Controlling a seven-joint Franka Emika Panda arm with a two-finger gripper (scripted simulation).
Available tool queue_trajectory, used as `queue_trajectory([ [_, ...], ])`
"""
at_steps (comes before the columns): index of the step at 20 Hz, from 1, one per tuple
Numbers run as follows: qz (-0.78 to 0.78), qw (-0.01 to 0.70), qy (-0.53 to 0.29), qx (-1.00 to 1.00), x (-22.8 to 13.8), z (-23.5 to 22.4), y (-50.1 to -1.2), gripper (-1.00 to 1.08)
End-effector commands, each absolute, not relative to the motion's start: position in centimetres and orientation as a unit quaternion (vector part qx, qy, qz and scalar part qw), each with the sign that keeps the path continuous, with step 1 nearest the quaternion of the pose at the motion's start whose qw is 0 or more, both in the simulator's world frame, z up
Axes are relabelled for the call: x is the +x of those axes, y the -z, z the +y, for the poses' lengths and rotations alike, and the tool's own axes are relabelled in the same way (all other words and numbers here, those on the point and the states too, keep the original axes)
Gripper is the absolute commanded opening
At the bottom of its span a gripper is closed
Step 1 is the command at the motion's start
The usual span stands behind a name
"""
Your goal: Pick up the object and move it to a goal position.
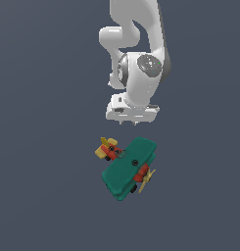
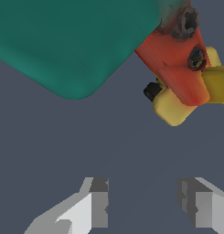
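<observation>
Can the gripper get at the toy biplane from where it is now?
Probably yes. The gripper is open with nothing between its fingers, and nothing lies between it and the biplane, though it is off to one side of the plane.

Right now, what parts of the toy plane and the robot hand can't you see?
- Toy plane: its underside is hidden in the exterior view; the wrist view's edges cut off most of its wings and its nose.
- Hand: exterior view shows only tiny fingertips below the wrist.
- Goal position: no marker in either view.
</observation>
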State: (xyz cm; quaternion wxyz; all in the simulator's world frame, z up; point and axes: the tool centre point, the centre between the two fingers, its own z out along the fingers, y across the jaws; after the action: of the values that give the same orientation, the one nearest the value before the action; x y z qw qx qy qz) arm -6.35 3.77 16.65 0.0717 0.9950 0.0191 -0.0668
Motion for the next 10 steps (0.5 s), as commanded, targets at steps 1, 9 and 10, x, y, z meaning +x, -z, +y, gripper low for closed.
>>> queue_trajectory([
  [1,0.019,0.082,0.071,0.994,-6.4,3.9,-15.4,0.28],
  [9,0.021,0.104,0.078,0.991,-6.7,4.1,-12.9,0.28],
  [10,0.021,0.106,0.079,0.991,-6.7,4.1,-12.7,0.28],
])
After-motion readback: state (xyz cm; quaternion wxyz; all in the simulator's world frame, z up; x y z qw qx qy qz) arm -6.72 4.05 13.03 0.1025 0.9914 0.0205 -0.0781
